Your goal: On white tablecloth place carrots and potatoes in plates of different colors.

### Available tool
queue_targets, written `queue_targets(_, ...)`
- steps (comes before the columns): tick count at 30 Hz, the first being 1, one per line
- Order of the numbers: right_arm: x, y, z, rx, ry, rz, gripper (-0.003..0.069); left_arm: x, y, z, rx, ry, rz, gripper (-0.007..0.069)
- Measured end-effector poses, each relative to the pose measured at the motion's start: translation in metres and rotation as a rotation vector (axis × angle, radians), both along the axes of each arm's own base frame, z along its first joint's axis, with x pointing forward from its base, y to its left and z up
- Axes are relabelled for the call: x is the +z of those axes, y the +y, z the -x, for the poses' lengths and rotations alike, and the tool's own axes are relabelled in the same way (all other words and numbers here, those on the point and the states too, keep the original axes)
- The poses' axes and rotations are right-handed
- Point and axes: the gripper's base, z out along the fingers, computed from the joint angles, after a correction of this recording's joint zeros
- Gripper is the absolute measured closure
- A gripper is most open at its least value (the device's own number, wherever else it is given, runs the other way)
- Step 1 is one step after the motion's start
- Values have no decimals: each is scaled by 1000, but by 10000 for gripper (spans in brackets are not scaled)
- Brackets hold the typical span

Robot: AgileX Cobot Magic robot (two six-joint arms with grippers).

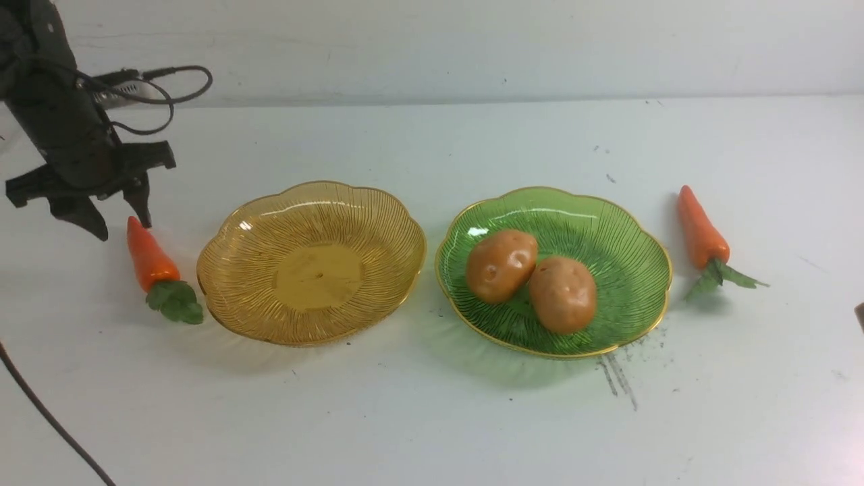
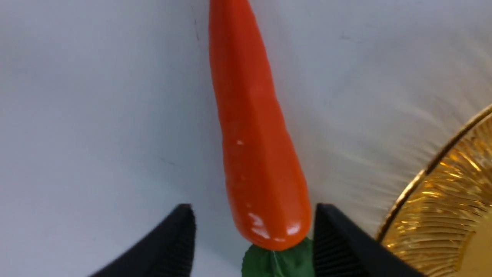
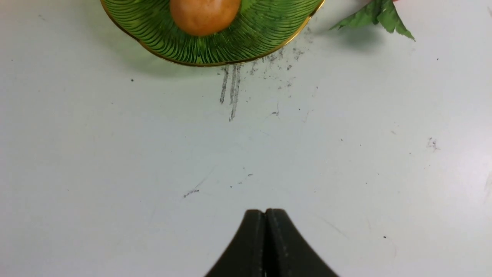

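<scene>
- left gripper [image 1: 123,223] hangs open just over the left carrot [image 1: 150,260] and holds nothing.
- this carrot lies on the white tablecloth [image 1: 432,418], just beside the amber plate [image 1: 310,270]; its long axis runs between the jaws (they would close across the thick end).
- right gripper [image 3: 265,215] is shut and empty near the green plate [image 1: 607,229], so the left arm is nearer.

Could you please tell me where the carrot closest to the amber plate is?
In the front view, that carrot lies on the white tablecloth at the robot's left, just beside the amber plate, with the open left gripper over it.
</scene>
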Motion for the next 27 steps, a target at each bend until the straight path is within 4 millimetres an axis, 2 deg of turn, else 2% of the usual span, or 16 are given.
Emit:
queue_targets(3, 0, 0, 0, 0, 1, 1, 674, -21, 1, -5, 0, 40, 4, 36)
queue_targets(5, 0, 0, 0, 0, 1, 1, 674, -28, 1, -6, 0, 51, 6, 8)
queue_targets(6, 0, 0, 0, 0, 1, 1, 674, -40, 1, -8, 0, 71, 8, -20)
queue_targets(8, 0, 0, 0, 0, 1, 1, 674, -47, 1, -9, -1, 82, 10, -25)
queue_targets(10, 0, 0, 0, 0, 1, 1, 674, -60, 1, -11, -1, 108, 13, 7)
queue_targets(12, 0, 0, 0, 0, 1, 1, 674, -64, 1, -11, 1, 116, 14, 58)
queue_targets(14, 0, 0, 0, 0, 1, 1, 674, -69, 2, -12, 7, 124, 16, 270)
queue_targets(15, 0, 0, 0, 0, 1, 1, 674, -68, 2, -12, 5, 123, 13, 280)
queue_targets(18, 0, 0, 0, 0, 1, 1, 674, -54, 2, -12, -11, 89, 7, 260)
queue_targets(21, 0, 0, 0, 0, 1, 1, 674, -16, -2, -13, -32, -10, 13, 260)
queue_targets(23, 0, 0, 0, 0, 1, 1, 674, 20, -15, -10, -73, -102, 60, 260)
queue_targets(24, 0, 0, 0, 0, 1, 1, 674, 35, -27, -8, -124, -142, 93, 260)
queue_targets(25, 0, 0, 0, 0, 1, -1, 674, 51, -50, -6, -224, -188, 142, 260)
queue_targets(26, 0, 0, 0, 1, 2, -4, 674, 56, -69, -5, -298, -206, 176, 260)
queue_targets(27, 0, 0, 0, 1, 2, -4, 674, 57, -69, -5, -309, -208, 172, 260)
